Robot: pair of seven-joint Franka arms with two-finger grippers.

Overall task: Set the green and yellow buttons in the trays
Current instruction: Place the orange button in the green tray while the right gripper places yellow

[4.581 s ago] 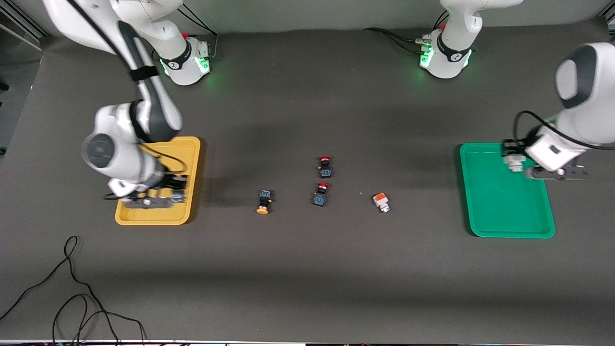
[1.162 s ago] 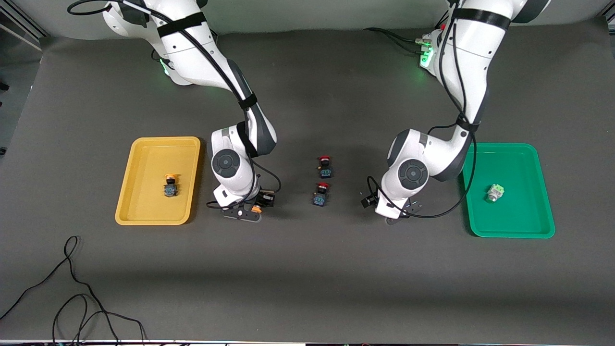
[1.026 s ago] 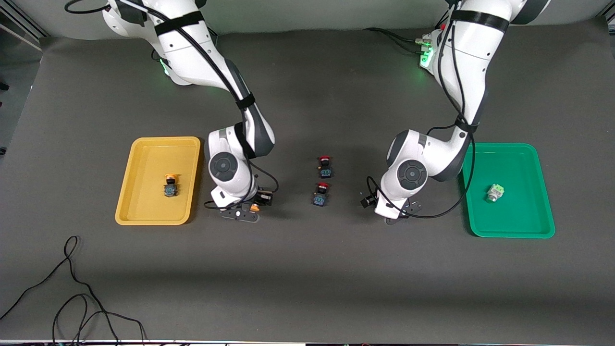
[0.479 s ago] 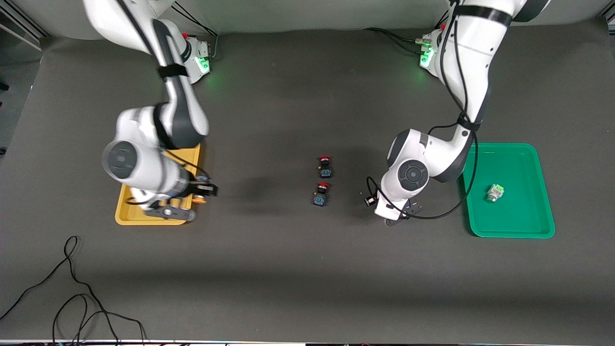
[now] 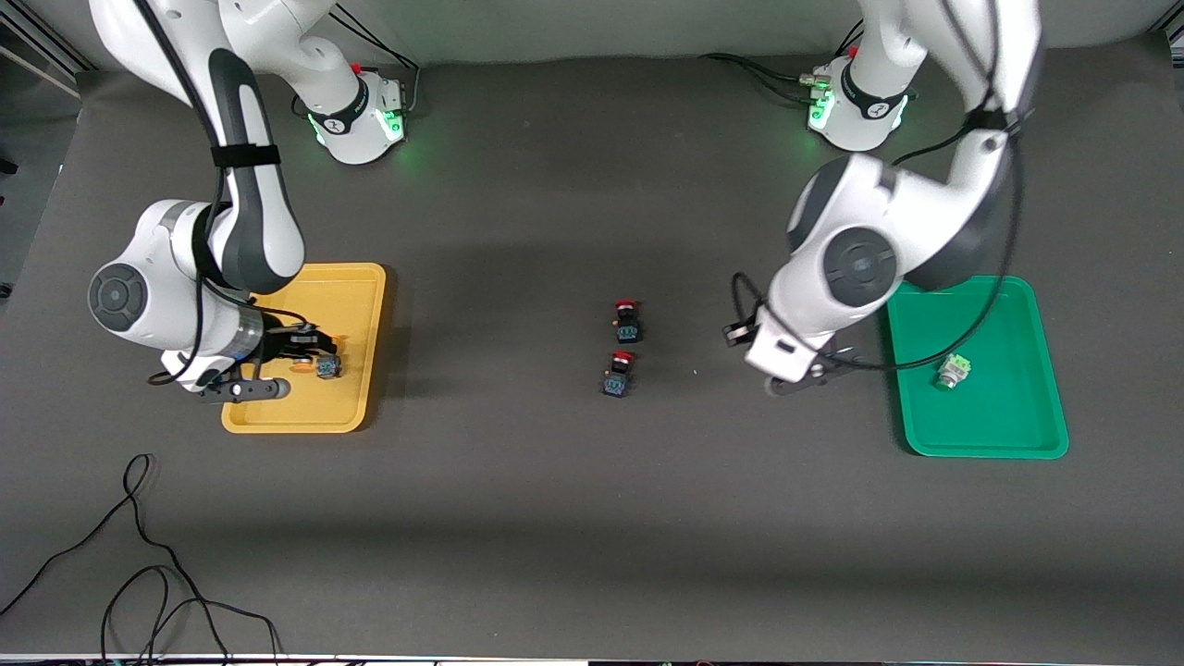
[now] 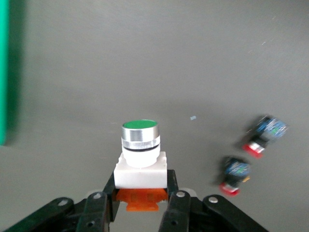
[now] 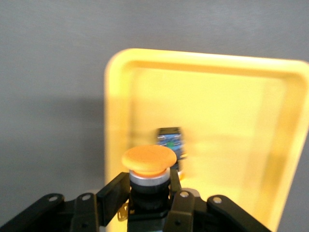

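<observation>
My right gripper [image 5: 303, 359] is shut on an orange-yellow capped button [image 7: 148, 160] and holds it over the yellow tray [image 5: 356, 287], also seen in the right wrist view [image 7: 231, 111]. Another dark-bodied yellow button [image 5: 326, 369] lies in that tray, just past the held one [image 7: 170, 141]. My left gripper [image 5: 819, 373] is shut on the silver-white, orange-backed button with a green cap [image 6: 140, 154], over the table beside the green tray [image 5: 1008, 435]. The pale-green-backed button [image 5: 953, 370] lies in the green tray.
Two red-capped dark switches [image 5: 626, 319] [image 5: 618, 374] lie mid-table, one nearer the front camera than the other; they also show in the left wrist view [image 6: 264, 135] [image 6: 234, 174]. A black cable [image 5: 139, 555] loops near the front edge at the right arm's end.
My right gripper has carried the yellow button farther in over the yellow tray. My left gripper has lifted the orange-backed button off the table and moved toward the green tray.
</observation>
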